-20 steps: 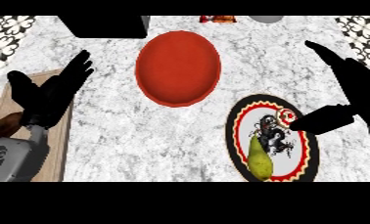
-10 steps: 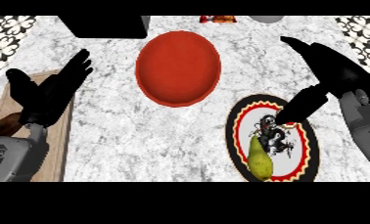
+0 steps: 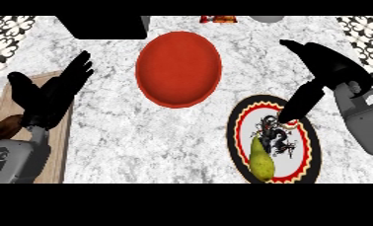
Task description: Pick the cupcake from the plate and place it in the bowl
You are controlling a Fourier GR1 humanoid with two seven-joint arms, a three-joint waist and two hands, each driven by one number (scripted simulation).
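Note:
A red bowl (image 3: 178,69) sits on the marble counter at the upper middle. At the lower right lies a round plate (image 3: 307,124) with a red, yellow and black rim and a dark dragon figure at its centre. On its near left part stands a green-yellow pear (image 3: 261,156); the cupcake is on the far part, mostly hidden behind my right thumb. My right hand (image 3: 325,70) hovers above the plate's far edge, open, thumb pointing down at the rim and fingers stretched to the upper left. My left hand (image 3: 51,94) rests open at the left edge, fingers up.
A wooden board (image 3: 62,136) lies under my left hand with a brown item (image 3: 9,125) at its left edge. A black box (image 3: 103,25) stands at the back left. An orange object (image 3: 218,19) and a grey one (image 3: 267,18) sit at the back edge.
My right hand has moved left and nearer, over the plate's far edge, its thumb lowering toward the rim. The left hand, bowl and pear have stayed put.

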